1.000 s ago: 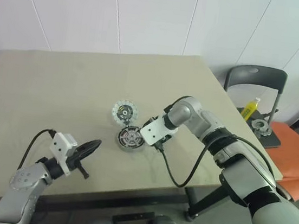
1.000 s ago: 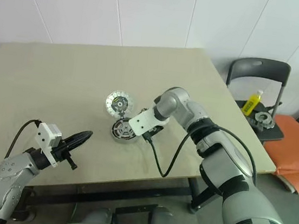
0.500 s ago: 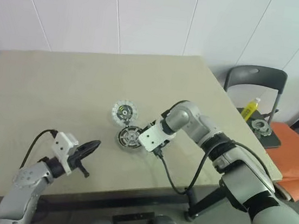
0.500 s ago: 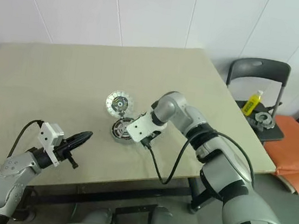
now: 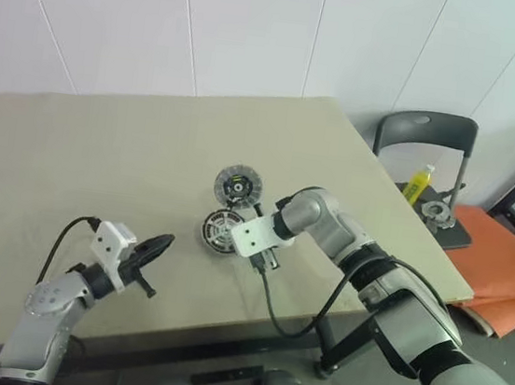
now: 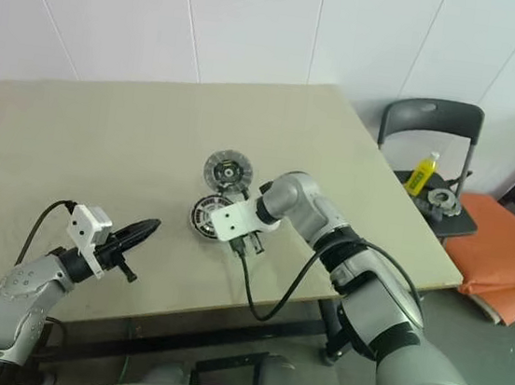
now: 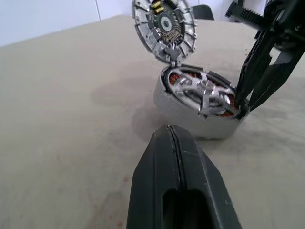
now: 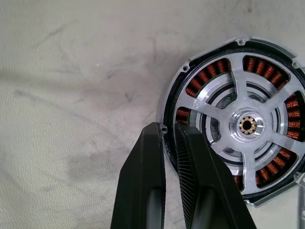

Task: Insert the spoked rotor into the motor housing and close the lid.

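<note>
The motor housing (image 5: 220,232) lies near the table's middle. The spoked rotor (image 8: 248,125) sits inside it, silver over the copper windings. The lid (image 5: 237,186) stands up open at the housing's far edge, its white-segmented face showing in the left wrist view (image 7: 164,24). My right gripper (image 8: 169,130) reaches down at the housing's right rim, its fingers (image 7: 257,71) closed to a thin slit with the rim edge between them. My left gripper (image 5: 162,242) hovers shut and empty at the front left, pointing toward the housing (image 7: 200,102).
A grey chair (image 5: 424,138) stands right of the table with a yellow bottle (image 5: 416,184) and a metal part (image 5: 436,212) on its seat. An orange pad (image 5: 502,269) lies to the right of it. The table's (image 5: 102,155) front edge runs close below my left arm.
The camera view has shifted. My right gripper's fingers have closed down onto the housing's right rim. The lid now stands slightly more to the right over the housing. The left gripper has stayed put.
</note>
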Available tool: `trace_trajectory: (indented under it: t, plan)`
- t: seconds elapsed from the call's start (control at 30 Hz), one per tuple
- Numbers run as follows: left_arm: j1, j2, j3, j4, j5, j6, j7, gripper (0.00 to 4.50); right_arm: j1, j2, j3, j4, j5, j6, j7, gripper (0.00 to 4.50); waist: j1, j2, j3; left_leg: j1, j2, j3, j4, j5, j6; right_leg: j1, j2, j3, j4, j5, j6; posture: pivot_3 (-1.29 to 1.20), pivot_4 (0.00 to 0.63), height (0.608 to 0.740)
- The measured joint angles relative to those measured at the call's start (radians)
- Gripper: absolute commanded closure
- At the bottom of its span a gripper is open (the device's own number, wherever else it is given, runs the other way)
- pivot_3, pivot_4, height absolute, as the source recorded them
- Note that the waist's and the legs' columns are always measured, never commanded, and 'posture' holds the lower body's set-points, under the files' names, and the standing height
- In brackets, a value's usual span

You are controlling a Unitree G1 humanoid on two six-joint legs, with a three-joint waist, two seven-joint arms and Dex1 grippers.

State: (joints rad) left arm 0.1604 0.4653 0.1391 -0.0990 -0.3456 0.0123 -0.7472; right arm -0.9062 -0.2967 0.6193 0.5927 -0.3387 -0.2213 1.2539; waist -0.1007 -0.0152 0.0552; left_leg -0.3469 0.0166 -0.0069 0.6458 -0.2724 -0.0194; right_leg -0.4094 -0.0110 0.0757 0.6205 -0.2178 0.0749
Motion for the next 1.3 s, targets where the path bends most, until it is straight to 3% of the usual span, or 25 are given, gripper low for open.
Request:
trace_trajectory:
  t: [0.17,0.47,0.73,0.9,1.3]
  plan:
    - [-0.01,0.0,-0.002,0.009,0.008,0.0,0.001,4.5,0.02,0.003,-0.012,-0.076,0.04,0.121,0.048,4.38,0.004,0.0,0.0,-0.011,-0.001,0.001,0.0,0.0,0.0,-0.01,0.0,0.0,0.0,0.002,-0.002,0.0,0.0,0.74]
    - [-0.014,-0.01,-0.008,0.012,0.023,-0.004,0.003,4.5,0.034,0.038,-0.073,-0.258,0.133,0.547,0.057,4.38,0.005,0.0,0.0,-0.012,-0.001,0.001,0.002,0.0,0.0,-0.014,0.0,0.0,0.007,0.0,0.001,0.0,0.0,0.74]
    - [-0.009,-0.015,-0.007,0.013,0.03,-0.015,0.008,4.5,-0.012,0.061,-0.21,-0.424,0.215,1.021,-0.077,4.38,0.004,0.0,0.0,-0.011,-0.001,0.001,0.002,0.0,0.0,-0.015,0.001,-0.001,0.008,-0.001,0.0,0.0,0.0,0.74]
    - [-0.008,-0.015,-0.008,0.013,0.031,-0.02,0.01,4.5,-0.044,0.061,-0.198,-0.454,0.225,1.286,-0.178,4.38,0.003,0.0,0.0,-0.013,-0.001,0.001,0.002,0.0,0.0,-0.016,0.001,-0.001,0.008,-0.001,-0.001,0.0,0.0,0.74]
    - [-0.008,-0.015,-0.007,0.016,0.03,-0.021,0.01,4.5,-0.077,0.022,-0.105,-0.436,0.246,1.165,-0.206,4.38,0.0,-0.001,0.0,-0.014,-0.002,0.002,0.002,0.0,0.0,-0.017,0.001,-0.002,0.007,-0.001,0.0,0.0,0.0,0.74]
